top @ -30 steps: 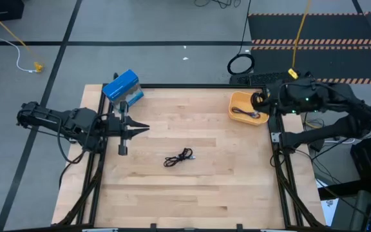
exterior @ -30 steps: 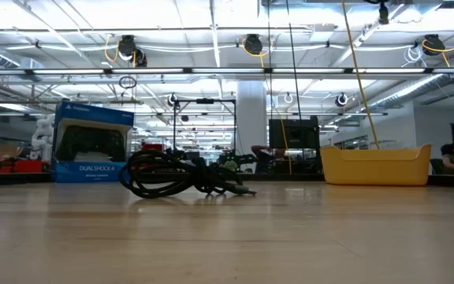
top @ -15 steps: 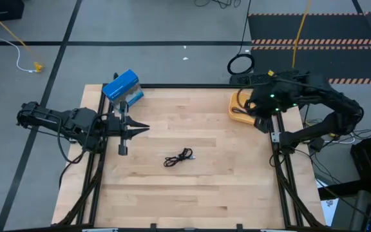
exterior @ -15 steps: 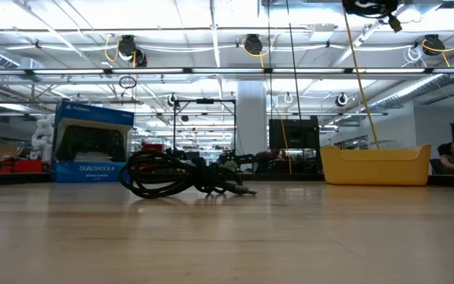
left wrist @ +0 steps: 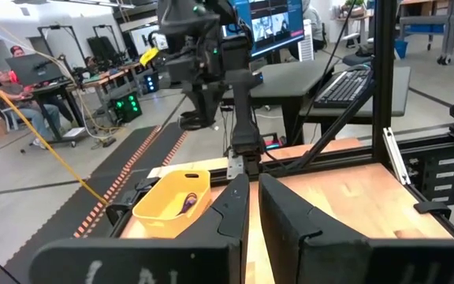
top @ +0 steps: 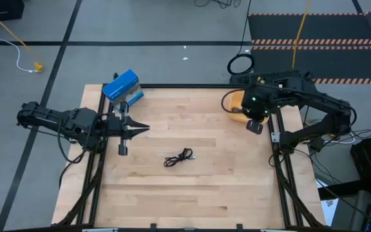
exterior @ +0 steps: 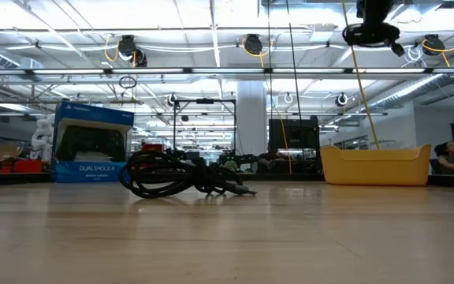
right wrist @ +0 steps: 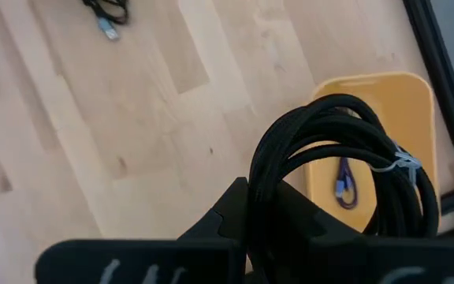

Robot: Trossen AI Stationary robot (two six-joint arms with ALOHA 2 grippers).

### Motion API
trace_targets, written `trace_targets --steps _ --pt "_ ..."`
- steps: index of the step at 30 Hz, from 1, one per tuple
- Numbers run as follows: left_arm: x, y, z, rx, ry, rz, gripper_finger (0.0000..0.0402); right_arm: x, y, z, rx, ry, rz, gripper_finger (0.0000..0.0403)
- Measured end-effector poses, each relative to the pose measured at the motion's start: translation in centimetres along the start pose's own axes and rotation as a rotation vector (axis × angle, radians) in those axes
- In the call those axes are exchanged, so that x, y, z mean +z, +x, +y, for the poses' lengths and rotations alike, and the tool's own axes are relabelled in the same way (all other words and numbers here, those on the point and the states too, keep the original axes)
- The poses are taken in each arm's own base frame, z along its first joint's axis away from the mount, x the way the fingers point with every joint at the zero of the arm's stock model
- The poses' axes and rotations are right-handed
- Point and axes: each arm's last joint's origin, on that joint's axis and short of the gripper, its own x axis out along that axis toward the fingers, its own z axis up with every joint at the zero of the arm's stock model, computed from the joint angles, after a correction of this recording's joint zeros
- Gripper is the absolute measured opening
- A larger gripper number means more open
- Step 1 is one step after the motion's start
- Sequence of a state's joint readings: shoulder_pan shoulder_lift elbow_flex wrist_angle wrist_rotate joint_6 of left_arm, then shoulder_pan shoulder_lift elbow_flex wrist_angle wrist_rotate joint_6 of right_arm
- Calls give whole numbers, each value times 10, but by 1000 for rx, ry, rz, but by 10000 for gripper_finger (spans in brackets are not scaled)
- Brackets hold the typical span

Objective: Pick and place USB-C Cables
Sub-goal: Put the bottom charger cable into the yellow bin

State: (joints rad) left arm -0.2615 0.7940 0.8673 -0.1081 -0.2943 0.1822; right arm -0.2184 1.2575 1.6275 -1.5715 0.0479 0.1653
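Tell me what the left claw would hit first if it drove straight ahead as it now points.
Probably nothing on the table: the left claw aims across bare wood at the right arm's base, just beside the yellow bin. Height is hard to judge.

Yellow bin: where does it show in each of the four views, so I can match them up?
High view: yellow bin at the table's far right corner, partly under the right arm.
Low view: bin at right, on the table's far edge.
Left wrist view: bin left of centre, a purple cable inside.
Right wrist view: bin at right, behind a black cable coil.
Shared landmark: the wooden table.
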Motion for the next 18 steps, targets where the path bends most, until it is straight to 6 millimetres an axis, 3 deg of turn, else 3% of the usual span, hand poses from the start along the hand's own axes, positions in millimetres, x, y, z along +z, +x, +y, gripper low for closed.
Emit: trace_targets --steps 10,18 --pt "0 0 0 0 -3 0 35 2 25 -40 -64 42 91 20" --pt "0 0 0 0 -4 0 35 3 41 -80 -118 114 59 20"
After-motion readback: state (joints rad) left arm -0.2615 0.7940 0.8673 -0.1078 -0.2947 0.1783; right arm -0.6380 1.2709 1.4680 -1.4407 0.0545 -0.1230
